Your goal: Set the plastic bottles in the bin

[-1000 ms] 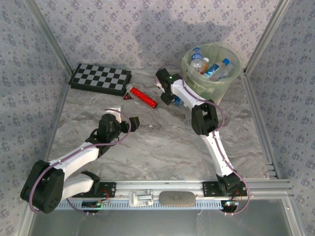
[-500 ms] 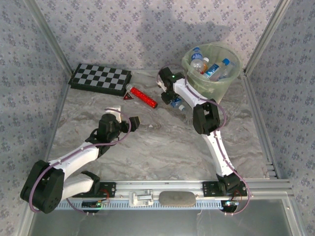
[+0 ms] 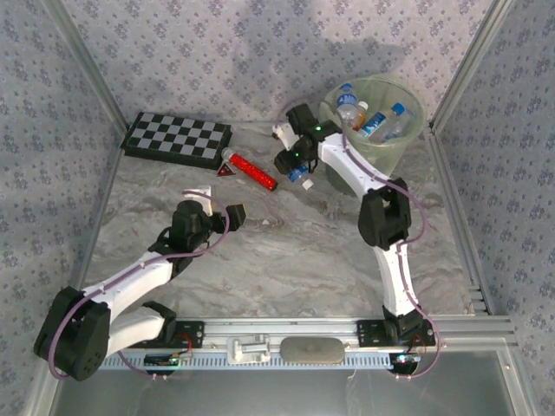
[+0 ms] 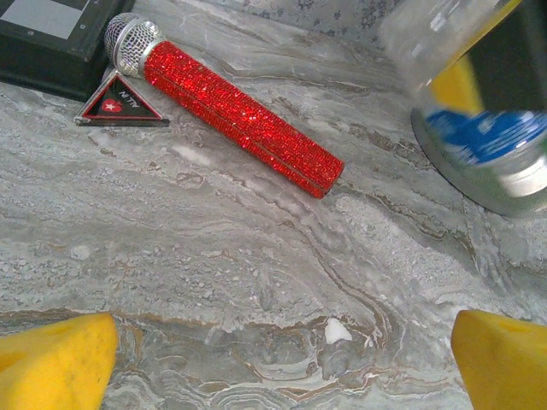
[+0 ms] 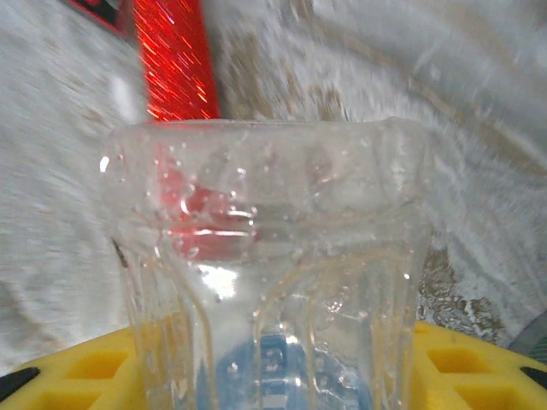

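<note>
My right gripper (image 3: 292, 164) is shut on a clear plastic bottle (image 3: 298, 172) with a blue label, held just off the table left of the bin (image 3: 408, 143). In the right wrist view the bottle (image 5: 273, 256) stands between the yellow fingers (image 5: 81, 371) of that gripper (image 5: 273, 380). In the left wrist view the same bottle (image 4: 483, 132) is blurred at the top right. The pale green bin holds several bottles (image 3: 375, 121). My left gripper (image 3: 218, 205) hangs open over bare table, its gripper (image 4: 282, 367) with nothing between the yellow fingertips (image 4: 51, 363).
A red glitter microphone (image 3: 251, 171) lies just left of the held bottle, with a small red triangle tag (image 3: 227, 170) at its head. A checkerboard (image 3: 178, 139) lies at the back left. Patterned walls close in the table on three sides.
The right gripper has shut on the bottle and lifted it off the table, and its arm has swung up and slightly left, away from the bin. The left arm has not moved.
</note>
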`<move>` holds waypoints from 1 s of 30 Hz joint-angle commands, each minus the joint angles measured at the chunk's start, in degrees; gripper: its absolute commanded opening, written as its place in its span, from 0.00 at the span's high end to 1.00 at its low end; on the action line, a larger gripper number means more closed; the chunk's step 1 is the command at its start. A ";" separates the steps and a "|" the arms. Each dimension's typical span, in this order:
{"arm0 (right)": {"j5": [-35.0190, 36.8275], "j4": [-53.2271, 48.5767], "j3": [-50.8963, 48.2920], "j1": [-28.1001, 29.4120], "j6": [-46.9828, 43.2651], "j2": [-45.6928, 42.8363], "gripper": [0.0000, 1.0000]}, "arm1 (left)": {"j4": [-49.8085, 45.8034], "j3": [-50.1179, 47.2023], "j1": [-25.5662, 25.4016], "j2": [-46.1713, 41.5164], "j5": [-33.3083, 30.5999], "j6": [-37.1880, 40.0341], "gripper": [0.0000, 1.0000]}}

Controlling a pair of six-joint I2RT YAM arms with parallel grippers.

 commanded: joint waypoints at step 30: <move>4.88 16.46 -16.86 -23.15 13.29 -41.13 0.50 | -0.14 14.17 -8.55 10.63 2.22 6.59 0.00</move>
